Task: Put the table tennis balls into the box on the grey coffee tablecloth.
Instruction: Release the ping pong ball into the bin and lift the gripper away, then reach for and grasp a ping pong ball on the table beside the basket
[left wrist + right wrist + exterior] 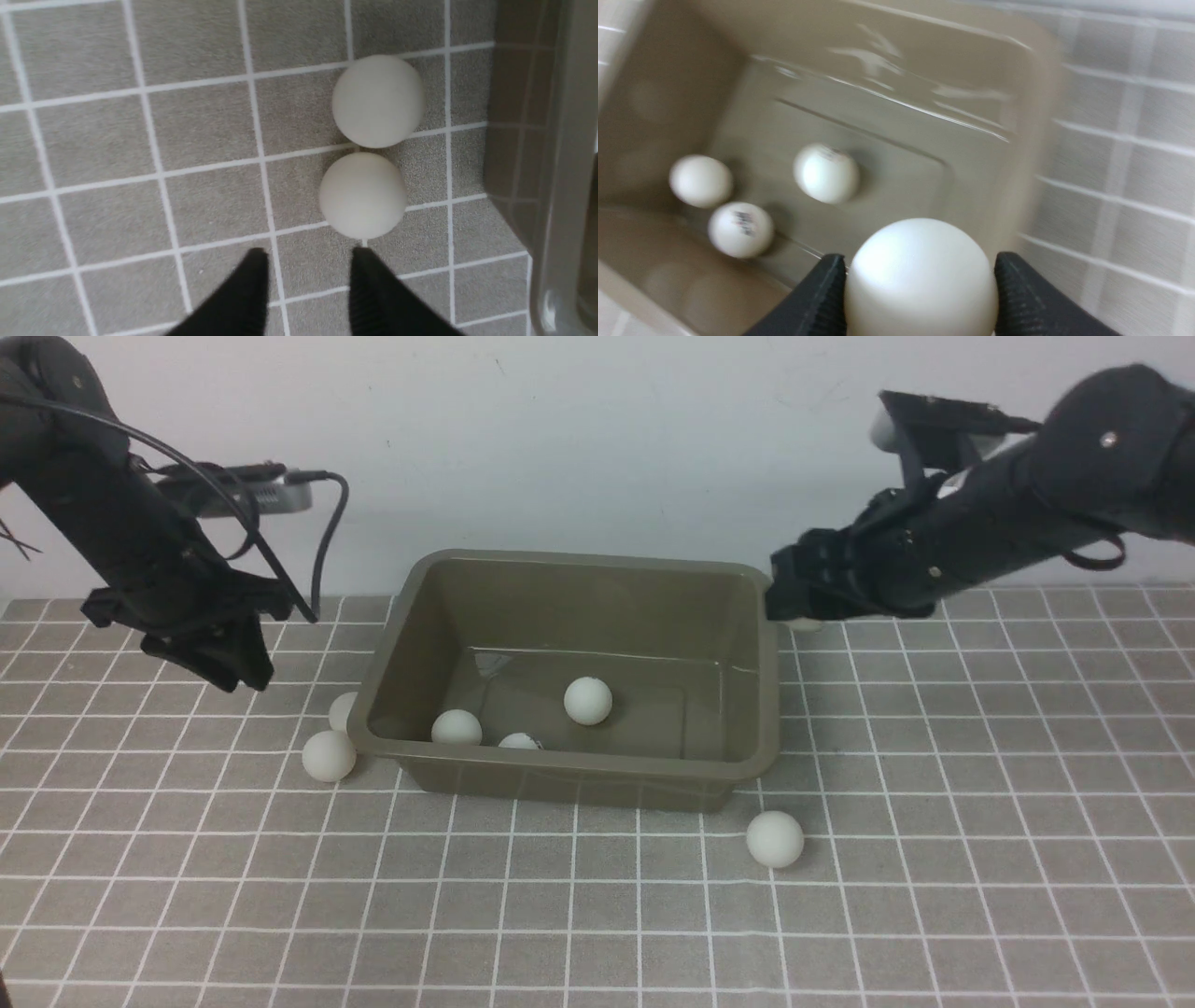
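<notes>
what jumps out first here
The olive box sits on the grid tablecloth with three white balls inside. The right gripper holds a fourth ball in its fingers at the box's right rim, while the open left gripper hovers over two balls beside its left wall; another ball lies in front.

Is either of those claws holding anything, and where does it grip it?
The right gripper pinches a white ball across its sides; the left gripper holds nothing.

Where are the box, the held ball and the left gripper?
box (579, 559): front view, far rim.
held ball (920, 279): right wrist view, its middle.
left gripper (309, 261): left wrist view, between fingertips.
</notes>
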Controlling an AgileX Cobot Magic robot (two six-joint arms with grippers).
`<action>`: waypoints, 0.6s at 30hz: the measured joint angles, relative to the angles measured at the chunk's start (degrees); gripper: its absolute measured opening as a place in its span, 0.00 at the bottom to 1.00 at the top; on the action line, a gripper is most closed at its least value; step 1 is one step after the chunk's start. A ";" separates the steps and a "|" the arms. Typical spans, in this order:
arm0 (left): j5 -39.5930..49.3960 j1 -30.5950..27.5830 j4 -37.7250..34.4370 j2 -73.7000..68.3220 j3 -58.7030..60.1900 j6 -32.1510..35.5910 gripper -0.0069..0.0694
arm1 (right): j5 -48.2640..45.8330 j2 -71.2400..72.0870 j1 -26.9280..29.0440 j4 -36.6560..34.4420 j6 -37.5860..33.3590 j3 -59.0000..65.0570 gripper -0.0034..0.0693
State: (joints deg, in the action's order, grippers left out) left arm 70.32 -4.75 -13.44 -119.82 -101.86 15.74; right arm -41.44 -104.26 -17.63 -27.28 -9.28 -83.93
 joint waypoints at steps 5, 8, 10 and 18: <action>-0.13 2.42 0.19 -3.19 0.00 1.25 0.77 | -6.32 -6.93 -1.67 -0.36 -0.25 -8.86 0.69; -0.20 4.05 1.04 -5.03 0.00 1.25 0.88 | -11.09 -9.08 -1.72 -0.02 -0.25 -12.83 0.81; -0.28 5.14 2.31 -6.06 0.00 1.18 0.92 | -15.96 -9.26 -1.72 1.62 0.02 -16.13 0.86; -2.01 6.32 6.19 -9.52 0.00 0.93 0.55 | -28.12 -0.10 -1.72 12.64 1.19 -19.65 0.65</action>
State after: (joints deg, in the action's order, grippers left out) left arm 68.30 1.57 -7.25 -129.34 -101.86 16.67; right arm -69.56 -104.36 -19.35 -14.64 -8.09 -103.58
